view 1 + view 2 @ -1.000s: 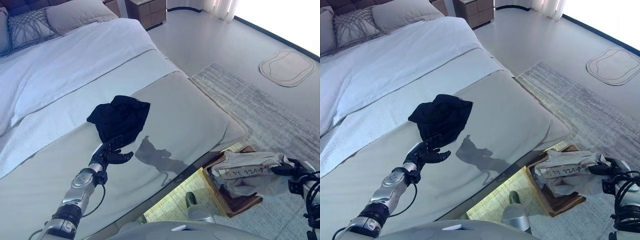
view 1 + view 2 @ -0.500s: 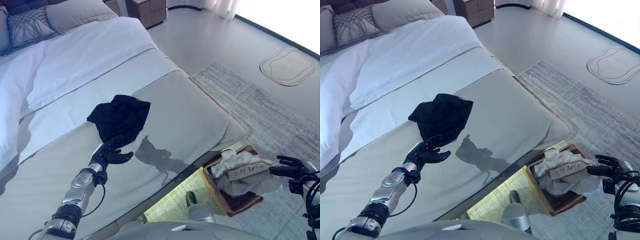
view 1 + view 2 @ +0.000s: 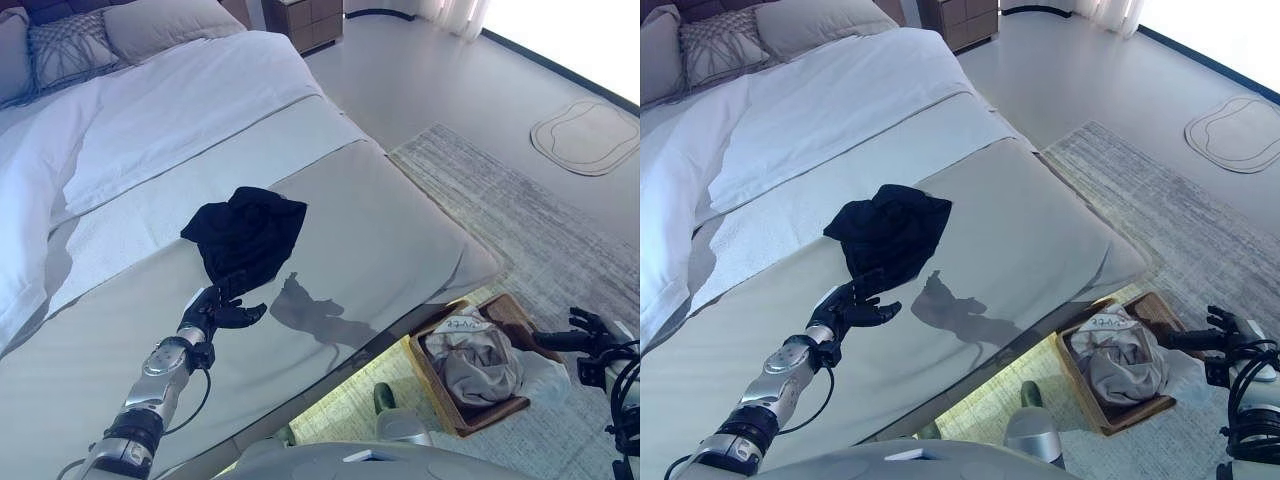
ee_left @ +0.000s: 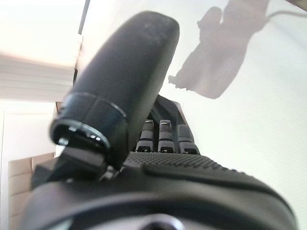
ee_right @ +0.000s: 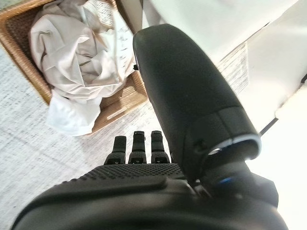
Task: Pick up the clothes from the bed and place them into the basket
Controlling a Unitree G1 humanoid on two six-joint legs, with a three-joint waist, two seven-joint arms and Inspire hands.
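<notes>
A crumpled black garment [image 3: 245, 233] lies on the grey bedspread of the bed [image 3: 380, 230]. My left hand [image 3: 218, 309] hovers above the bedspread just short of it, fingers relaxed and open, holding nothing. A brown wicker basket [image 3: 502, 313] stands on the rug beside the bed's foot, with a pale grey-white garment [image 3: 478, 362] lying in it; part of the cloth hangs over the rim [image 5: 72, 117]. My right hand [image 3: 588, 336] hovers open beside the basket, empty.
White sheets [image 3: 170, 110] and pillows [image 3: 70, 50] cover the bed's far part. A grey rug [image 3: 540, 230] lies under the basket. A small pale mat [image 3: 585, 137] lies on the floor far right. A wooden nightstand [image 3: 300, 18] stands at the bedhead.
My right hand let go of the pale garment, which dropped into the basket. The hand is now open and empty. The left hand has not moved. The camera shifted slightly.
</notes>
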